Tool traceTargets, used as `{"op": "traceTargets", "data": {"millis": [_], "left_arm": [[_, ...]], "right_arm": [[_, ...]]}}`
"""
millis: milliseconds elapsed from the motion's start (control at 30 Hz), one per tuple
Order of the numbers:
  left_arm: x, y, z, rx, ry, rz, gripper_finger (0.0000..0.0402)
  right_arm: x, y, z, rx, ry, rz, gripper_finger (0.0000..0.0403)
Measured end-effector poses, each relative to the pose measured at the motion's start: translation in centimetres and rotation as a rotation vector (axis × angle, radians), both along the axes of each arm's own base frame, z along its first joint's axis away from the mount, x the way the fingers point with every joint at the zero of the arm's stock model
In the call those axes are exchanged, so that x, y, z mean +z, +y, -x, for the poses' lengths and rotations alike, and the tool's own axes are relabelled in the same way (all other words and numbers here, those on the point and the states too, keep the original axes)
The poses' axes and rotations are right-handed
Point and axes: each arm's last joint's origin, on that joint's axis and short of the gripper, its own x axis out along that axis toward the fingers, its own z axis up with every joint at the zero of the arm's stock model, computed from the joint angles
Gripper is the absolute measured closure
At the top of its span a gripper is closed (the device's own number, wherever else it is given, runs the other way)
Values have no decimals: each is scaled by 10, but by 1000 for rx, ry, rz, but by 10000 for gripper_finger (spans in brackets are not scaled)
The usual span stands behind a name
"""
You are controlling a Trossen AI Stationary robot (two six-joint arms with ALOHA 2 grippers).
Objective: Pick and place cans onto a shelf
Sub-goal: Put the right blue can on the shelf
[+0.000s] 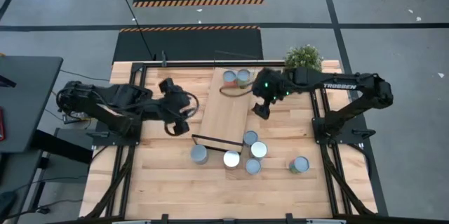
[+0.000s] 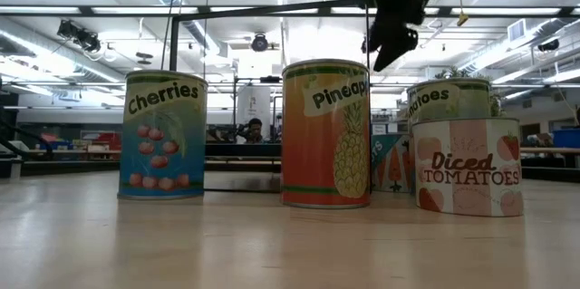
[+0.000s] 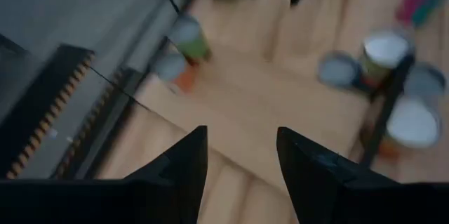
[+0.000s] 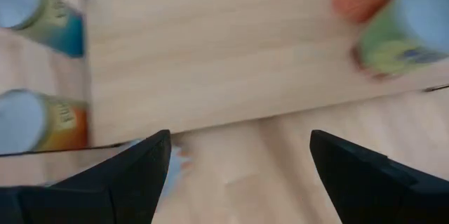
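Cans (image 1: 250,152) cluster loose on the surface at six o'clock of the shelf (image 1: 226,112), two already at its twelve o'clock end, so the right claw (image 1: 262,108), spread wide and empty, should probably descend squarely over one; left claw (image 1: 177,119) moves, narrowly parted.

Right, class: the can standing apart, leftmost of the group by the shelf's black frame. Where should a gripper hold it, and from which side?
Probably from straight above, closing across the curved side wall just below the rim. The can stands upright, round top up, with room either side. The partly open left gripper is nearer.
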Motion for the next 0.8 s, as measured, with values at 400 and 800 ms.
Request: {"op": "traceTargets", "data": {"millis": [400,800], "left_arm": [[-54,-50,7,-239,149,191,225],[-40,-76,10,-302,-43,225,225]], "right_arm": [[-3,83,-4,-73,-7,-29,55],[-34,124,-11,-83,86,-53,21]]}}
